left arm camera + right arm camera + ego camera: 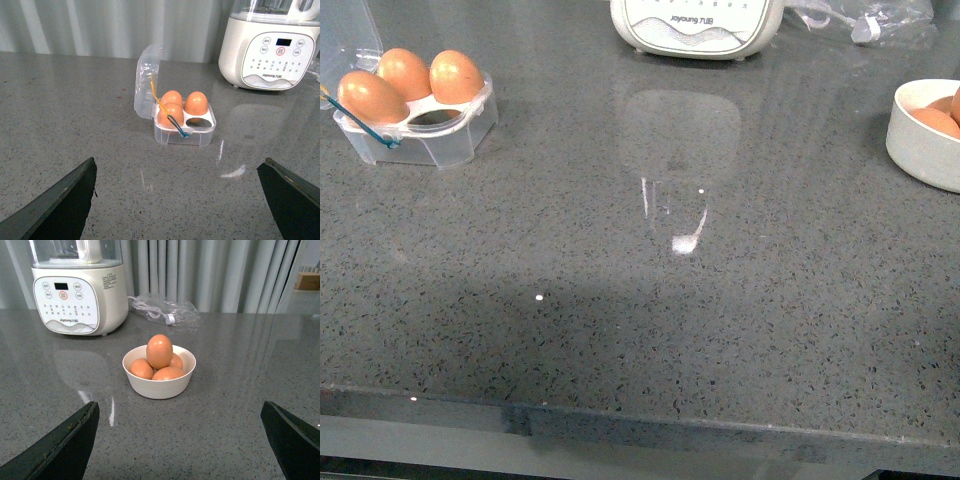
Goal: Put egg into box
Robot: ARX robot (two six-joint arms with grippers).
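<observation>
The clear plastic box [185,134] stands with its lid [147,80] hinged up, yellow and blue bands hanging over its front. Three brown eggs fill it and one hollow [198,120] is bare. In the front view the box [440,140] is at the far left of the counter. Several more brown eggs lie heaped in a white bowl [159,386], one egg [159,351] on top. My left gripper [179,170] is open, well short of the box. My right gripper [179,407] is open, short of the bowl. Neither holds anything, and neither arm shows in the front view.
A white kitchen appliance [695,25] stands at the back middle of the grey speckled counter [640,300]. A clear plastic bag with a cable [165,312] lies behind the bowl [920,140], which sits at the right edge of the front view. Curtains hang behind the counter.
</observation>
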